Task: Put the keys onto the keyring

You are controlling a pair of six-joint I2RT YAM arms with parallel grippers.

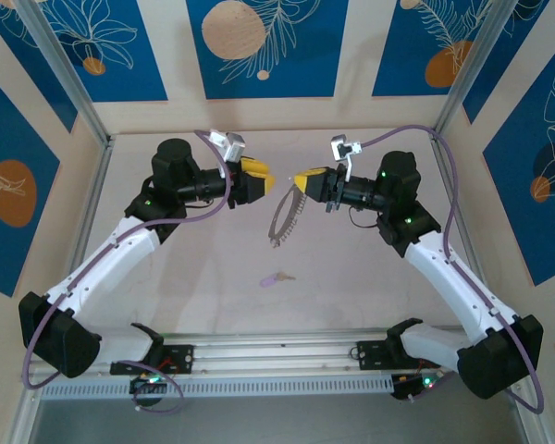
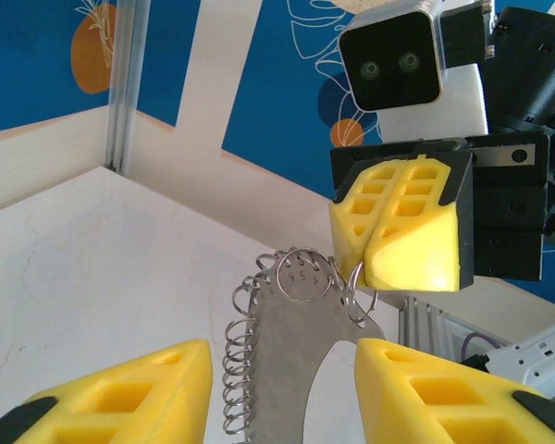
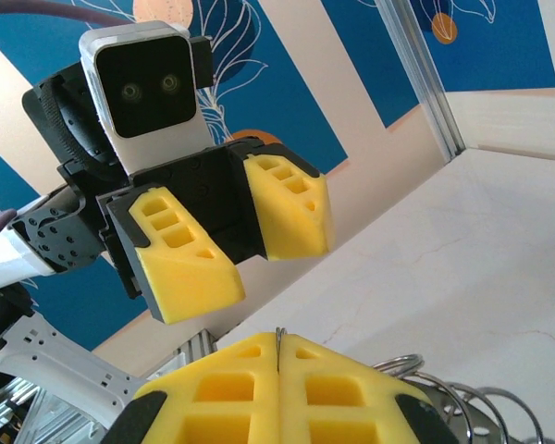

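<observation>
The keyring [image 1: 285, 220], a curved grey metal band fringed with small silver loops, hangs above the table from my right gripper [image 1: 302, 180], which is shut on its top edge. In the right wrist view a thin metal edge is pinched between the closed yellow fingers of the right gripper [image 3: 279, 356], with the keyring's loops [image 3: 472, 402] beside them. My left gripper [image 1: 264, 178] faces it at the same height, open and holding nothing. From the left wrist the keyring [image 2: 291, 342] shows just beyond the left gripper [image 2: 282, 393]. One lilac-headed key [image 1: 276, 277] lies on the table below.
Pale tabletop [image 1: 194, 287] enclosed by blue-patterned walls and aluminium corner posts [image 1: 79, 102]. The arm bases sit on a rail [image 1: 277, 356] at the near edge. Purple cables loop along both arms.
</observation>
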